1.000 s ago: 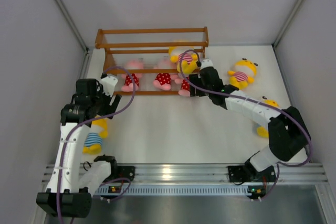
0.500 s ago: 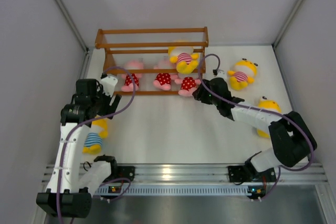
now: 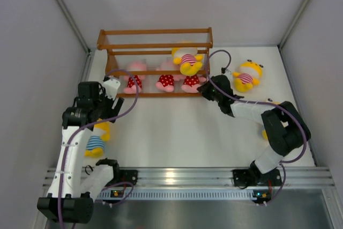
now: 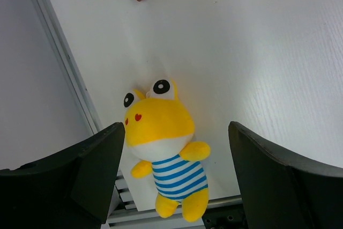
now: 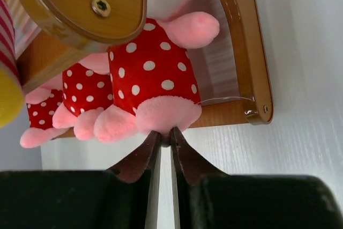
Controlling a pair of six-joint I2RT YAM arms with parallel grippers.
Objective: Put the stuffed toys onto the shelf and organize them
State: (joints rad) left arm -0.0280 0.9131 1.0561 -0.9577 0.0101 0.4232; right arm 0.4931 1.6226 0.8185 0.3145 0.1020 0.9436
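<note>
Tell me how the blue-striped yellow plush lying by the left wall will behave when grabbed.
The blue-striped plush looks soft and fuzzy, so it will probably squash when pinched, its stubby limbs flopping. Being stuffed fabric, it is likely light. Lying flat, face up, it should not roll.

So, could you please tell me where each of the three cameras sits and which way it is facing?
Top external: fixed above and behind, looking down on the table and shelf; both arms show.
Left wrist: looks down on the blue-striped toy; open left fingers frame it.
Right wrist: low, facing the shelf's right end and a pink dotted toy; shut right fingers below.
Shared: top external also shows both those toys.
</note>
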